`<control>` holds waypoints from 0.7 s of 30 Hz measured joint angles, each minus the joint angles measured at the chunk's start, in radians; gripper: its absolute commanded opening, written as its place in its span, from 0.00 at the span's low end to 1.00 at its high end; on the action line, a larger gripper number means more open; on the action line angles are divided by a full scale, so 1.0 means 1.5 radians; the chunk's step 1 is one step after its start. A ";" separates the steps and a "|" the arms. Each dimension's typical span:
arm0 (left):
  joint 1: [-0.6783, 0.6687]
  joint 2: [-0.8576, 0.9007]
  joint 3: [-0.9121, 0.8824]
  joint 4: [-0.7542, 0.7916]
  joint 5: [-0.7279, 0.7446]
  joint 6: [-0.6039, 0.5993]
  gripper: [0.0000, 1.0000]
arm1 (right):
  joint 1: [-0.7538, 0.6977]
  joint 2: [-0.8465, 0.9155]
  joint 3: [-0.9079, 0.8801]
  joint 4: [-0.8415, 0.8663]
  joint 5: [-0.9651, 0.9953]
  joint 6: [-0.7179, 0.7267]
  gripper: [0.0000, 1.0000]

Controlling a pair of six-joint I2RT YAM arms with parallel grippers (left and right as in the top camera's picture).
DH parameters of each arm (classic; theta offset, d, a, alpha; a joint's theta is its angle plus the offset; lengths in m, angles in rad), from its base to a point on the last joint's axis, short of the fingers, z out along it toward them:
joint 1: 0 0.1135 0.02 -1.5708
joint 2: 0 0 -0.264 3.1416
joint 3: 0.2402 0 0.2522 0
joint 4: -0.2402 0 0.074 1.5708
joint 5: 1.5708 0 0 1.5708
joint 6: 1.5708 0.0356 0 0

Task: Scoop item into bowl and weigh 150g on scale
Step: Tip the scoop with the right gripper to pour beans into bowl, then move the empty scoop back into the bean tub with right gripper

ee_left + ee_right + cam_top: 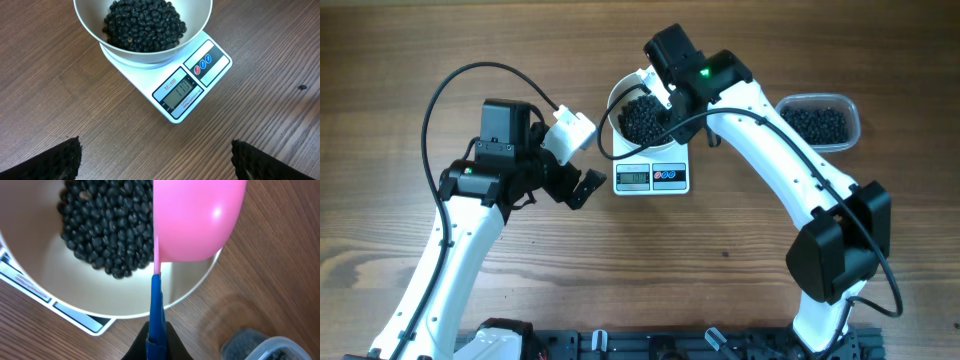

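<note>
Our right gripper [156,341] is pressed together on the blue handle [156,297] of a pink scoop [197,220], pinching it low so the cup reaches out over the bowl [187,287]. The cup hangs above the bowl's right side, which we judge is meant to make whatever leaves it fall inside the rim. Only its outer shell faces us, so we cannot tell whether it is loaded. The beans [105,230] lie heaped in the bowl, off to one side, with bare white wall around them. The bowl sits on the scale [150,85], so each addition can register at once. The display [178,93] faces our left gripper's camera, but its digits are too small to read. Our left gripper [578,158] is spread wide and empty, just beside the scale and touching nothing. We take it to be parked there, clear of the pouring. More beans wait in the clear container [820,122], near the right arm for short trips. The worktop [60,100] is brown wood with visible grain, and one stray bean [302,87] lies on it. Nothing of the room beyond it shows.
</note>
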 measured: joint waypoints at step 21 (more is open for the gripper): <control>0.000 0.000 0.000 0.000 0.000 0.000 1.00 | -0.361 -0.165 0.004 -0.091 -0.202 0.041 0.04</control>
